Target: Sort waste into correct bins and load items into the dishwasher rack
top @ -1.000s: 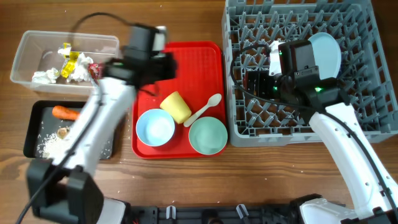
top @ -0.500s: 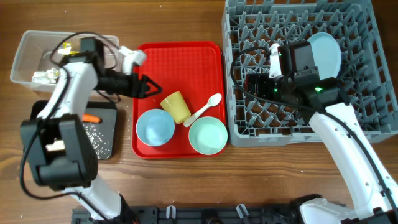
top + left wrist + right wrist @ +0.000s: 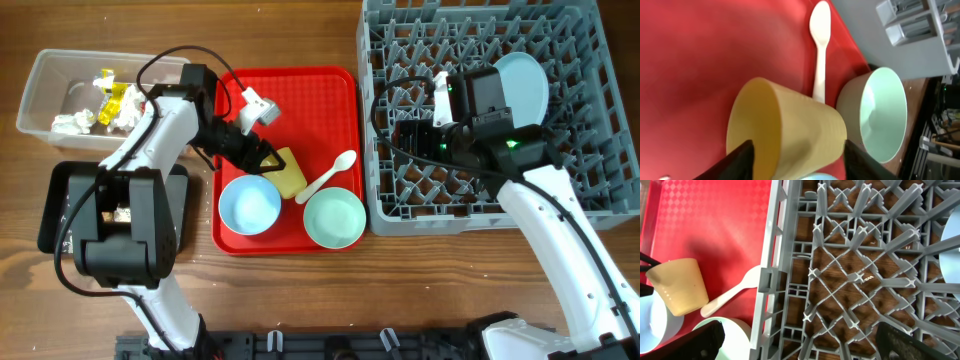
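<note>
Robotics lab staged as a kitchen: left arm point(image 3: 160, 135) and right arm point(image 3: 560, 235) over a wooden counter point(image 3: 290, 292) holding a grey dishwasher rack point(image 3: 590, 150) and a red serving tray point(image 3: 300, 100).

2 bowls, pale-blue bowl point(image 3: 249, 205) and mint-green bowl point(image 3: 334, 218), both near left end effector point(image 3: 799, 148); 1 yellow cup point(image 3: 290, 173) between its fingers point(image 3: 741, 160); 1 white spoon point(image 3: 328, 177); 1 red tray point(image 3: 300, 95); 1 plate point(image 3: 526, 85) beside right end effector point(image 3: 797, 328); 1 rack point(image 3: 590, 190); 2 bins, clear tub point(image 3: 36, 100), black tray point(image 3: 48, 215).

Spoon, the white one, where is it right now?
In the overhead view the white spoon lies on the right half of the red tray, slanting between the yellow cup and the mint-green bowl.
</note>
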Motion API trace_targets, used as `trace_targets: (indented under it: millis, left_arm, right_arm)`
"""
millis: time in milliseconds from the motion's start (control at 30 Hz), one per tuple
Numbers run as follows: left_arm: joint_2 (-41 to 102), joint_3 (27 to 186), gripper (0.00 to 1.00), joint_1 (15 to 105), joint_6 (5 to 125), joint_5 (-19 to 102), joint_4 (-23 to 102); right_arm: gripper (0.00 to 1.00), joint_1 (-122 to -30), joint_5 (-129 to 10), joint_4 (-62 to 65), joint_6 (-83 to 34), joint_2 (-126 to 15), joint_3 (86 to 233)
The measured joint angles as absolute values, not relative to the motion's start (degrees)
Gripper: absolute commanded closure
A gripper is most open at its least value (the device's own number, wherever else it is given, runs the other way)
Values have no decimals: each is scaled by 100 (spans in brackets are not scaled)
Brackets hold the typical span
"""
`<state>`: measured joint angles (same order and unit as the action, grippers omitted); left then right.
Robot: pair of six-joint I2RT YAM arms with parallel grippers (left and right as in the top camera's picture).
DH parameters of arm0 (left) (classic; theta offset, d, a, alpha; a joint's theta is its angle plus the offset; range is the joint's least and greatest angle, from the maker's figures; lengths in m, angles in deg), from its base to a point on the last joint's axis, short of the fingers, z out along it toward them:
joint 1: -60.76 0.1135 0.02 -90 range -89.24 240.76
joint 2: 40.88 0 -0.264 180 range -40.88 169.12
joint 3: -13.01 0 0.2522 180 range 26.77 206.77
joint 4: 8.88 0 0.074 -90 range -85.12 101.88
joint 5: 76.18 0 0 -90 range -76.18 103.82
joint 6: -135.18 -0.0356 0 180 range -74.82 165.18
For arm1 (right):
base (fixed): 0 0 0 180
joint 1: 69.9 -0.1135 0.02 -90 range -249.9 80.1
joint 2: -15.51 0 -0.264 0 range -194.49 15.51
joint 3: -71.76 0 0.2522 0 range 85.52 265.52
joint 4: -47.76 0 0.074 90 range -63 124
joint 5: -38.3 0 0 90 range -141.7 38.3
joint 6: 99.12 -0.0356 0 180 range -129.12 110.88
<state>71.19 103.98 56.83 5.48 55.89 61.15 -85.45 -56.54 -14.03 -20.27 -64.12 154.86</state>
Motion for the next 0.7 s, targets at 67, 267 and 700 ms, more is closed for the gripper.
trace_targets:
  millis: [67, 267, 700]
  left_arm:
    - [7119, 10398, 59, 5683, 519, 5530, 6202]
    - [7119, 10398, 90, 5683, 506, 5412, 6272]
    - [7121, 10398, 94, 5683, 674, 5643, 6275]
  right_arm:
    - [0, -8545, -5654, -1401, -2025, -6412, 15486]
    - [0, -8545, -5654, -1401, -2027, -6412, 15486]
    - [0, -8545, -5654, -1403, -2025, -6417, 15486]
